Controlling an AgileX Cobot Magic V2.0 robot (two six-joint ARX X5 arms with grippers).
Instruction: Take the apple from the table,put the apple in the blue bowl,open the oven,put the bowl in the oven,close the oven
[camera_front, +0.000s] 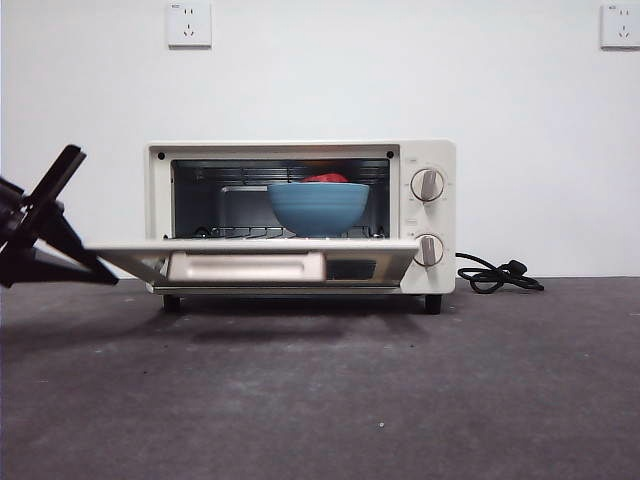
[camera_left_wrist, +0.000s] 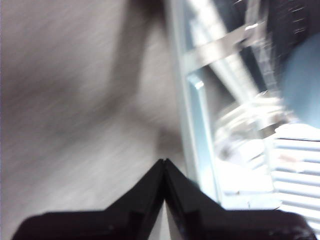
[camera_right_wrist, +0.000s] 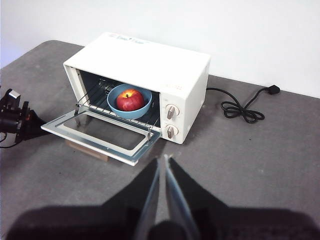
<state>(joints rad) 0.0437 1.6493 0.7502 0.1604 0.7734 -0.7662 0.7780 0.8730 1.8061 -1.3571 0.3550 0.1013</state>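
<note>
The oven (camera_front: 300, 215) stands at the back of the table (camera_front: 320, 390) with its door (camera_front: 250, 266) swung down flat. On its rack sits the blue bowl (camera_front: 318, 207) with the apple (camera_right_wrist: 130, 100) in it. In the front view only the apple's red top (camera_front: 326, 178) shows over the rim. My left gripper (camera_front: 95, 268) is shut on nothing, its tip close beside the door's left corner; the left wrist view is blurred. Shut and empty too, my right gripper (camera_right_wrist: 163, 161) hangs high in front of the oven, away from it.
The oven's black cord (camera_front: 495, 275) lies coiled on the table to the right of the oven. A white wall with two sockets (camera_front: 189, 23) stands behind. Bare table spreads in front of the open door.
</note>
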